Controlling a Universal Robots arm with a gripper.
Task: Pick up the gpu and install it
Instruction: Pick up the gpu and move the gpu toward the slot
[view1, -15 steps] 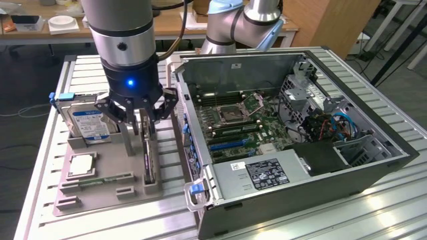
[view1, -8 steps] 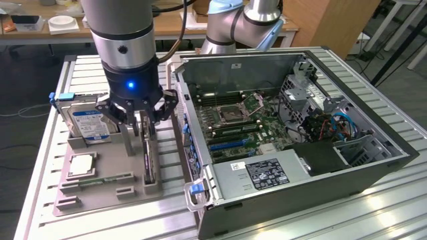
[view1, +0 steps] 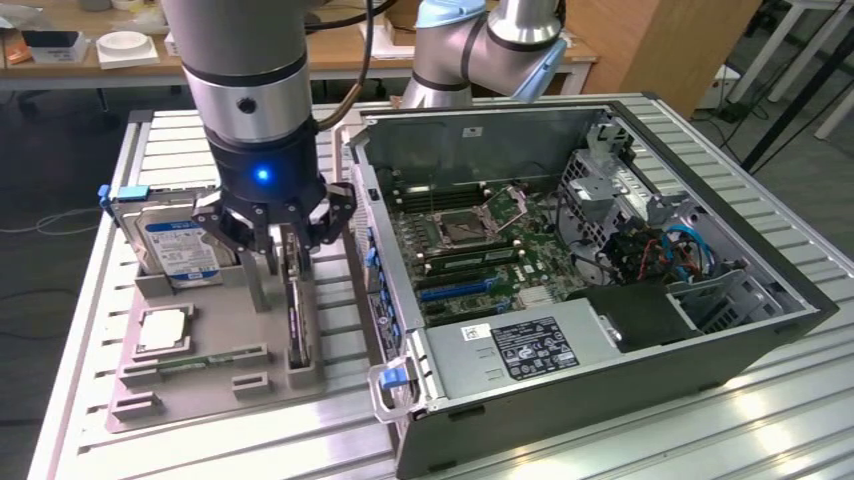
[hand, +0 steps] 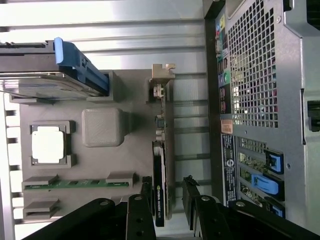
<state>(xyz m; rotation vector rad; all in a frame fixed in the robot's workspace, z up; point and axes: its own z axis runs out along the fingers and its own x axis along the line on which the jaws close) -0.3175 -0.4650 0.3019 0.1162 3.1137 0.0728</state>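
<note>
The gpu (view1: 299, 335) is a thin dark card standing on its edge in a slot of the grey holder tray (view1: 200, 395), to the exterior view's left of the open computer case (view1: 694, 330). My gripper (view1: 284, 262) hangs directly over the card's nearer half, open. In the wrist view the gripper (hand: 167, 195) straddles the gpu (hand: 159, 170): one finger sits close beside the card's black face, the other stands a small gap off its opposite side. The card's metal bracket (hand: 162, 80) points away from my fingers.
The tray also holds a silver hard drive (view1: 180, 245) with a blue clip, a processor chip (view1: 160, 330) and a green memory stick (view1: 207, 360). Inside the case the motherboard (view1: 467, 240) shows blue card slots (view1: 461, 290). The case's rear wall (hand: 260, 100) stands close beside the tray.
</note>
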